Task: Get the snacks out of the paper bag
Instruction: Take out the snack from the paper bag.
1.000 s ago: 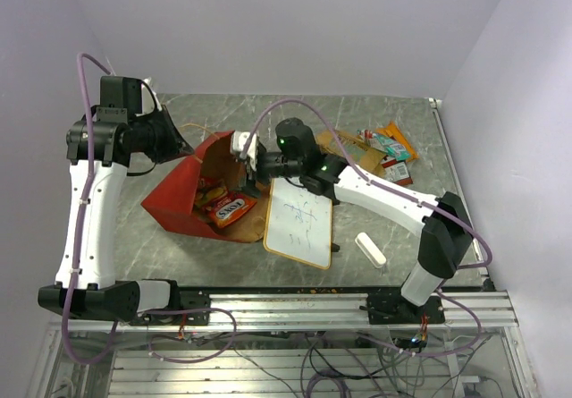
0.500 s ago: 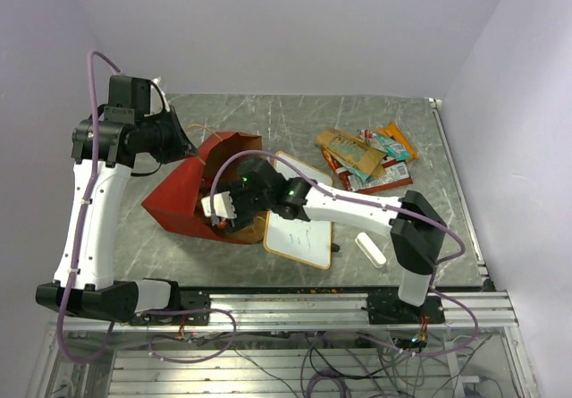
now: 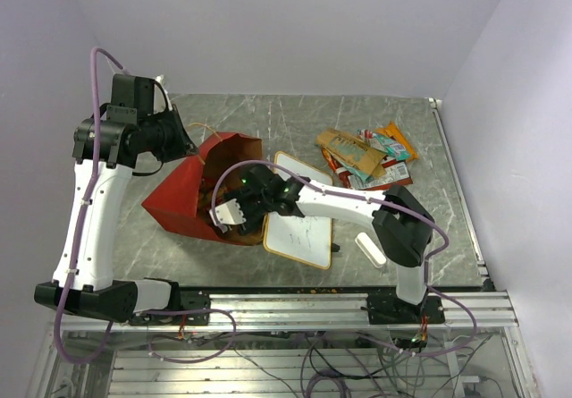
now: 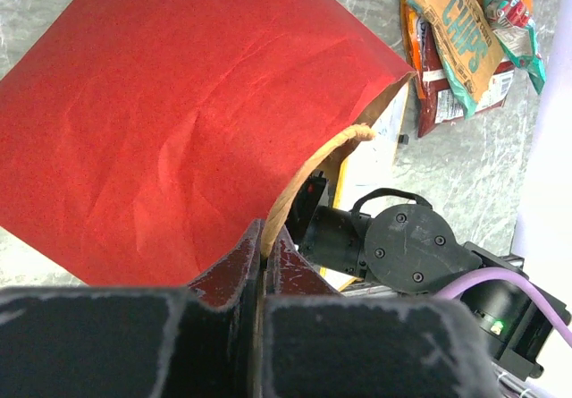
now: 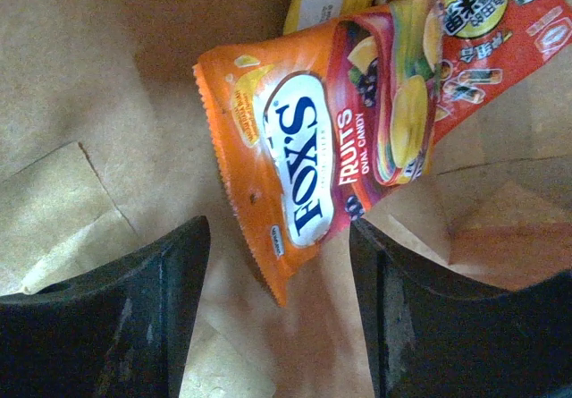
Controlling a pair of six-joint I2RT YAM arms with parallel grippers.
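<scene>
Left gripper [image 4: 262, 255] clamps the paper bag [image 4: 179, 121] handle; right gripper [image 5: 281, 277], fingers spread inside it, straddles an orange candy packet [image 5: 313, 165].

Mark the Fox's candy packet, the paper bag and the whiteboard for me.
Fox's candy packet [image 5: 304, 161]: right wrist view, on its white logo oval.
paper bag [image 4: 179, 121]: left wrist view, on its red outer wall.
whiteboard [image 3: 302, 235]: top view, on its bare white face.
</scene>
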